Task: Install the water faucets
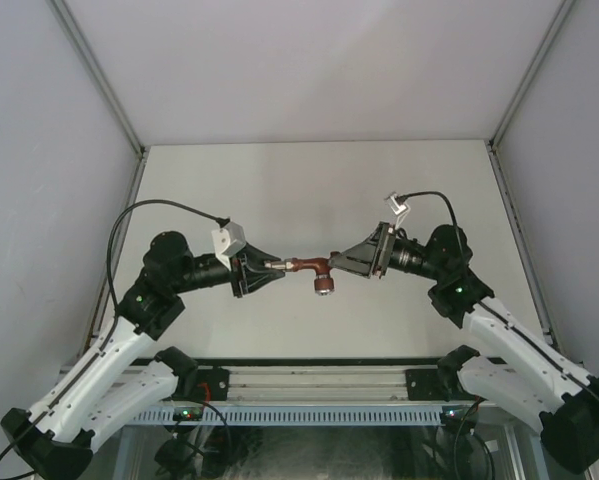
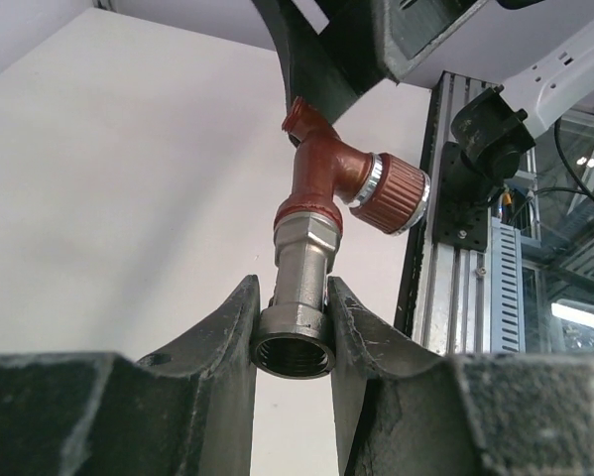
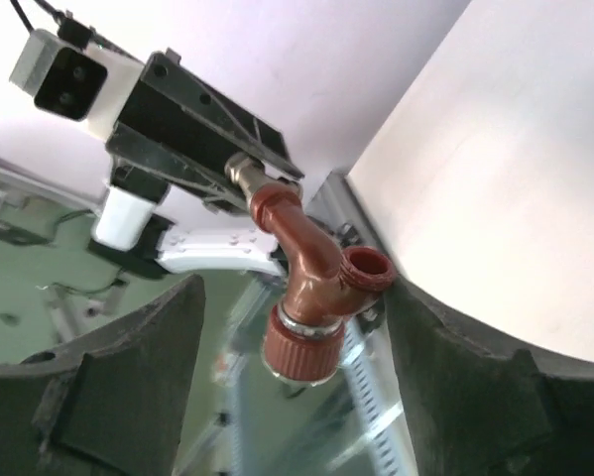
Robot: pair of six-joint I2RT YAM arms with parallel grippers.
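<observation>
While the two arms meet in the air above the pale table, you have the left gripper clamped on the grey-silver fitting. In the left wrist view its two dark fingers press against the fitting's sides just above the threaded open collar, which faces that camera. The red-brown tap body sits in the far end of the fitting, joined to it end to end; how far it is screwed in, you cannot tell. Its ribbed side knob, with a bright metal ring at its base, branches off at an angle. Seen from above, the knob points toward the near edge of the table, where the arm bases are. The joined pieces hang clear of the table, about midway between the two wrists and lying roughly level along the line between them.

Your right gripper stands open and holds nothing. In the right wrist view its jaws are spread wide, with the tap body between them. One is well apart from the tap; the other lies just beside the round open mouth at the tap's free end, and you cannot tell whether it touches.
</observation>
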